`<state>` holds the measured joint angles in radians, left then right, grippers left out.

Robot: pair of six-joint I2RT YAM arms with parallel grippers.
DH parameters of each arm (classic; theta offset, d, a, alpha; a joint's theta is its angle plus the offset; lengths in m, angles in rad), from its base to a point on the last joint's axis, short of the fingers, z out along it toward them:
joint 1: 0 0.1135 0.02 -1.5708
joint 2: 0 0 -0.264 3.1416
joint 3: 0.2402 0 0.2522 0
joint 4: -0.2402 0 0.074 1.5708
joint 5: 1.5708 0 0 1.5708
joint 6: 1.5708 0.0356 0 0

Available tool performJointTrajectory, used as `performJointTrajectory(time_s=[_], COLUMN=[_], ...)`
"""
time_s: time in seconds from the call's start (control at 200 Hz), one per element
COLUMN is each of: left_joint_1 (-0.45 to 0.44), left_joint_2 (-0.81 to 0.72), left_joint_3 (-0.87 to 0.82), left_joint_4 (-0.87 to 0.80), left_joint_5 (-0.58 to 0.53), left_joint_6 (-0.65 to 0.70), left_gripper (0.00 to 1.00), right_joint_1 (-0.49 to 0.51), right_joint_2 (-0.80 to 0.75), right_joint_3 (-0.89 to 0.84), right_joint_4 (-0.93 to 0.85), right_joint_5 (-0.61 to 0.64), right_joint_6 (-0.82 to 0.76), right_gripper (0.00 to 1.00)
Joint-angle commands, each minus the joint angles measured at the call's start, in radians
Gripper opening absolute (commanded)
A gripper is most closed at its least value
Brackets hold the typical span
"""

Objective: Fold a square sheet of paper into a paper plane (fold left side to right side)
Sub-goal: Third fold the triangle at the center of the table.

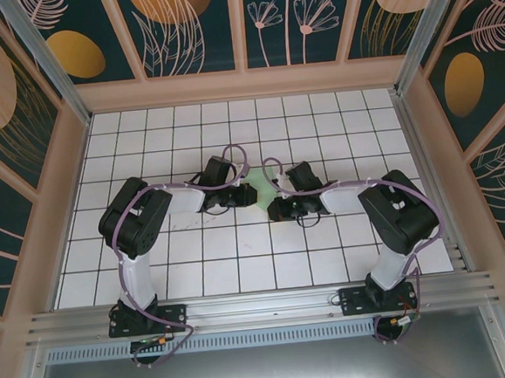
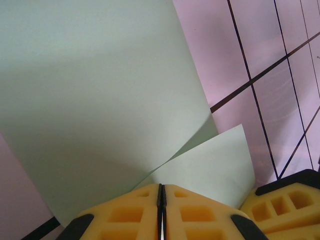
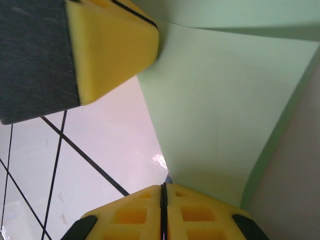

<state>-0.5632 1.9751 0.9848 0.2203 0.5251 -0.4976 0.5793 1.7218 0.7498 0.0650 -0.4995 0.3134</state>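
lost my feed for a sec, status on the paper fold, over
Left gripper part open at the square sheet of paper. Right gripper closing on it. Sheet bent up between them. Grippers close together, crowding the fold.

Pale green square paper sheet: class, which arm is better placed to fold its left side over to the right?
Probably left: the left gripper is part open at the left side of the pale green paper sheet and can carry it across, while the right gripper is closing on the right side.
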Motion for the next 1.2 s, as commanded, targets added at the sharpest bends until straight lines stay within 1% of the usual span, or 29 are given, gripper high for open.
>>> performJointTrajectory(time_s=[0.0,0.29,0.305,0.42,0.585,0.776,0.796,1.016,1.191], left_joint_1=[0.001,0.001,0.000,0.001,0.000,-0.018,-0.020,-0.067,-0.087], left_joint_2=[0.066,0.050,0.048,0.011,-0.090,-0.169,-0.173,-0.133,-0.088], left_joint_3=[-0.018,-0.018,0.007,0.030,0.052,-0.006,-0.035,-0.090,-0.083], left_joint_4=[-0.121,-0.125,-0.126,-0.125,-0.125,-0.070,-0.062,0.076,0.129], left_joint_5=[-0.091,-0.089,-0.087,-0.072,-0.081,-0.037,-0.028,0.059,0.068], left_joint_6=[0.034,0.036,0.036,0.031,0.027,0.028,0.026,-0.027,-0.050], left_gripper=[0.14,0.14,0.14,0.14,0.14,0.13,0.13,0.10,0.09], right_joint_1=[-0.009,-0.012,-0.012,-0.011,-0.014,-0.015,-0.015,-0.015,-0.013], right_joint_2=[0.024,0.032,0.033,0.031,0.039,0.049,0.050,0.054,0.053], right_joint_3=[-0.030,-0.066,-0.068,-0.076,-0.076,-0.078,-0.078,-0.076,-0.076], right_joint_4=[0.009,0.019,0.018,0.009,0.004,0.009,0.010,0.007,0.005], right_joint_5=[-0.020,-0.049,-0.050,-0.049,-0.037,-0.028,-0.028,-0.027,-0.028], right_joint_6=[0.024,0.039,0.041,0.042,0.044,0.046,0.046,0.043,0.043], right_gripper=[0.11,0.01,0.01,0.00,0.00,0.00,0.00,0.00,0.00])
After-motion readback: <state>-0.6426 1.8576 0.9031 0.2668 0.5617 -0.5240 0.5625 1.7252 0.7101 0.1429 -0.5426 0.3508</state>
